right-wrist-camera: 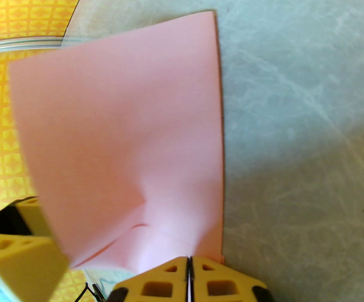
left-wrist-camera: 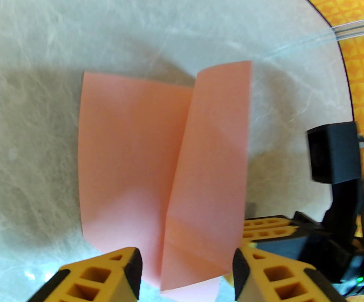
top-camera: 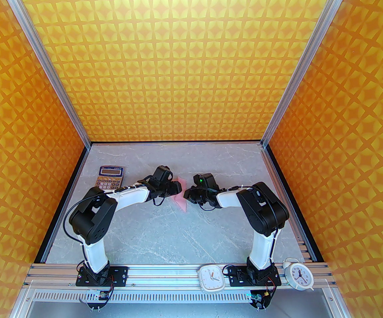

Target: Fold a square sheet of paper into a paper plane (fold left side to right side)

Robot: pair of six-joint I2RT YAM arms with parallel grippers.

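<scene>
The square sheet of paper (top-camera: 180, 195) is pale pink and lies mid-table between both grippers. It is bent along a middle line, with one half flat on the table (left-wrist-camera: 125, 156) and the other half raised as a flap (left-wrist-camera: 213, 156). It has a single bend and no paper plane shape. My right gripper (right-wrist-camera: 188, 274) is shut on the near edge of the flat half. My left gripper (left-wrist-camera: 186, 272) is open, its fingers (left-wrist-camera: 128, 269) standing either side of the sheet's near edge. Both grippers almost meet over the sheet (top-camera: 177, 188) (top-camera: 189, 192).
An orange-keyed calculator (top-camera: 112, 177) lies at the back left, just behind the left arm. Two white clocks (top-camera: 211, 278) (top-camera: 298, 273) rest on the front rail by the right arm's base. Orange patterned walls close in the grey marble table (top-camera: 165, 237) on three sides.
</scene>
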